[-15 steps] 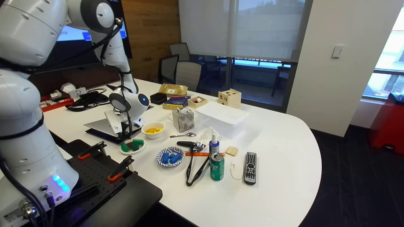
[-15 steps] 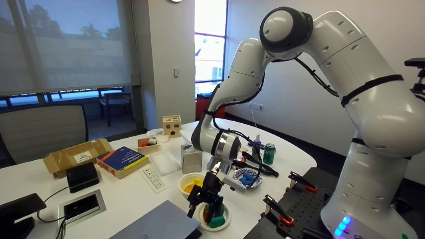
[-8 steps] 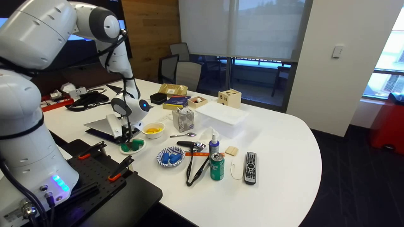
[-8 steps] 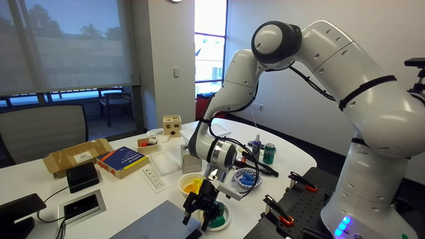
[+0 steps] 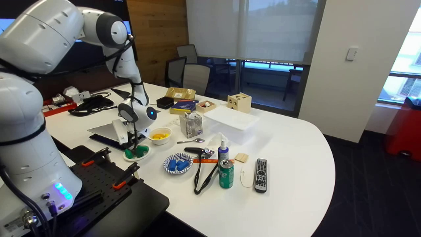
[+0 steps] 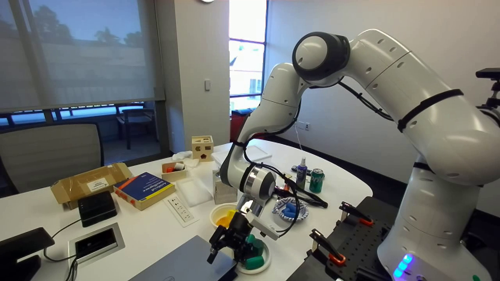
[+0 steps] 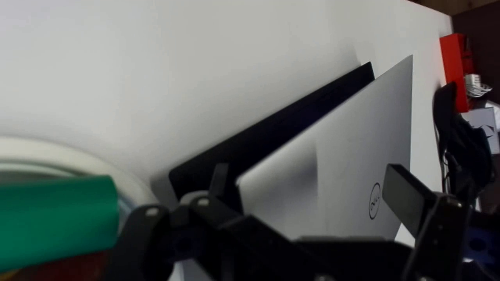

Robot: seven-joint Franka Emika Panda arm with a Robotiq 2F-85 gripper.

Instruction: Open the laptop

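The laptop lies on the white table with its grey lid (image 7: pixel 343 148) tilted up a little from its dark base (image 7: pixel 269 132). It shows in both exterior views as a grey lid (image 5: pixel 102 130) with a dark edge below and as a flat grey lid (image 6: pixel 183 263). My gripper (image 7: pixel 306 171) is open at the lid's near corner. In the wrist view one finger (image 7: pixel 219 177) is by the dark base at the corner and the other is over the lid near the logo. I cannot tell whether either touches. The gripper (image 6: pixel 224 260) also shows in an exterior view.
A plate (image 6: pixel 266 260) with green pieces sits right beside the gripper. A bowl (image 6: pixel 213 219) with yellow pieces stands close behind. A patterned bowl (image 5: pixel 167 168) with blue pieces, a tissue box (image 5: pixel 191 126), tongs and a can (image 5: pixel 226 176) stand farther along the table.
My gripper has come lower and moved towards the laptop's corner, staying open. The plate and its green pieces have shifted slightly. The laptop has not visibly moved.
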